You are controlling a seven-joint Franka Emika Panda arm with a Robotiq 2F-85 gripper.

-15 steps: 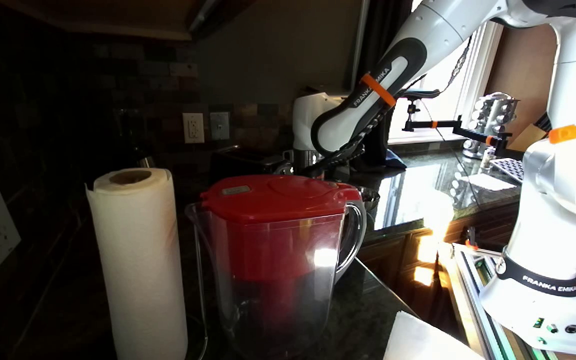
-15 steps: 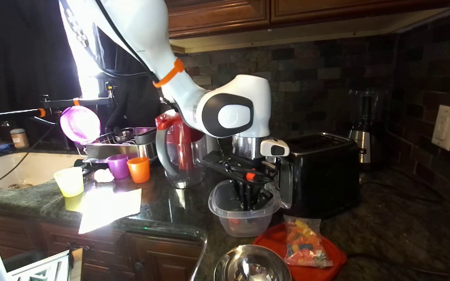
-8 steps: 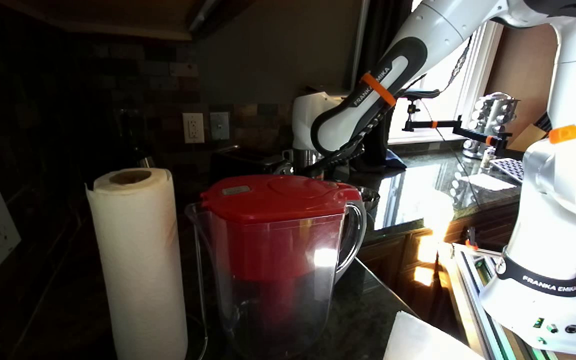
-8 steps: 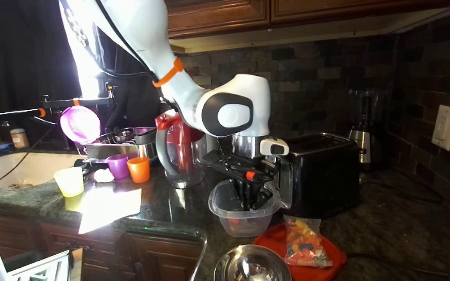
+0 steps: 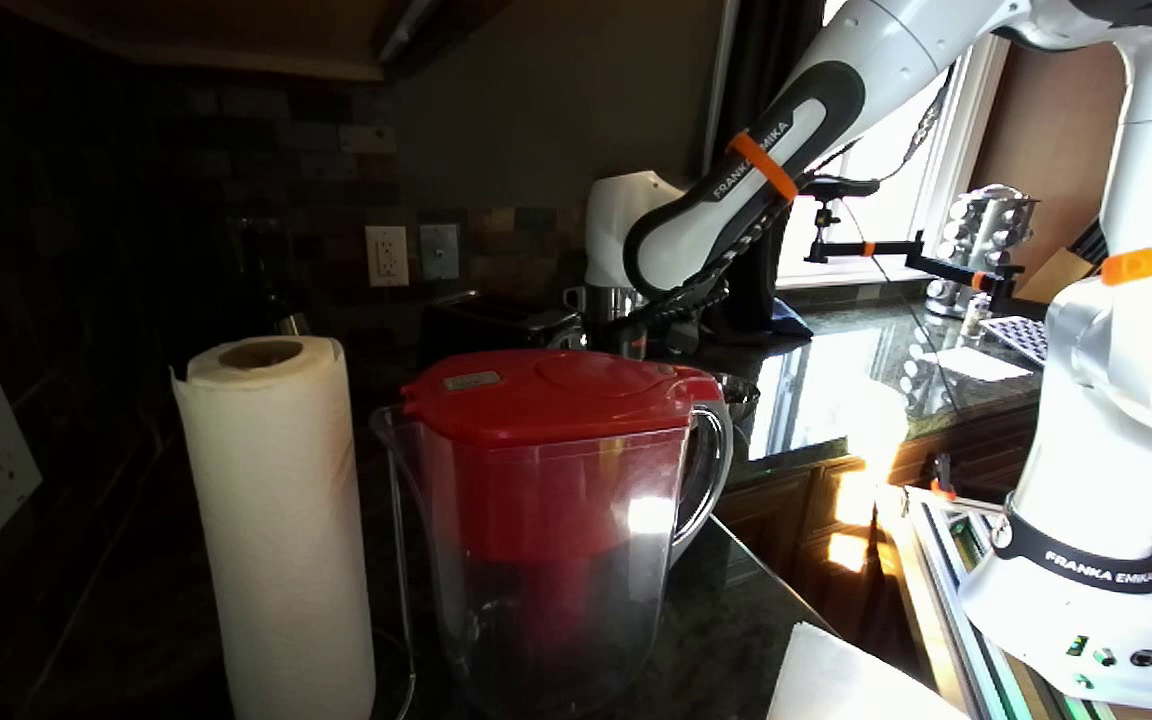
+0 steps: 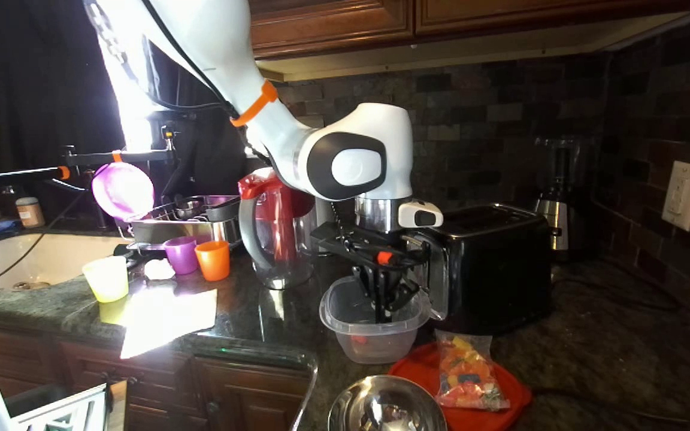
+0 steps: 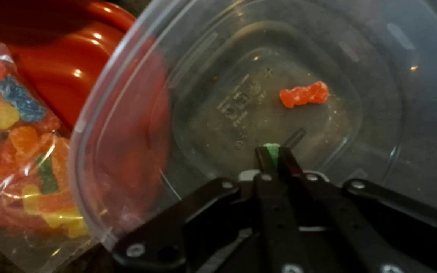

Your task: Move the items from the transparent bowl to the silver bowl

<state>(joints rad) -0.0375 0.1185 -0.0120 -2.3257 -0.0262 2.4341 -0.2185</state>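
The transparent bowl (image 6: 375, 347) stands on the counter in front of the toaster. It also fills most of the wrist view (image 7: 199, 125). A red gummy candy (image 7: 304, 94) lies on its bottom. My gripper (image 6: 383, 314) points down inside the bowl's opening. In the wrist view my gripper (image 7: 274, 151) is shut on a green candy (image 7: 272, 151), whose sugared tip shows between the fingertips. The silver bowl (image 6: 387, 404) stands nearer the camera and looks empty as far as it shows. Part of it shows behind the pitcher in an exterior view (image 5: 739, 395).
A red lid (image 6: 501, 395) lies beside both bowls, with a bag of candies (image 6: 468, 371) on it. A black toaster (image 6: 495, 269) stands close to the transparent bowl. A red-lidded pitcher (image 6: 279, 239), an orange cup (image 6: 212, 261) and a paper towel roll (image 5: 281, 530) also stand on the counter.
The arm and gripper have risen a little, with the fingers still within the transparent bowl's opening. The finger linkages stand slightly closer together than before. The bowls have not moved.
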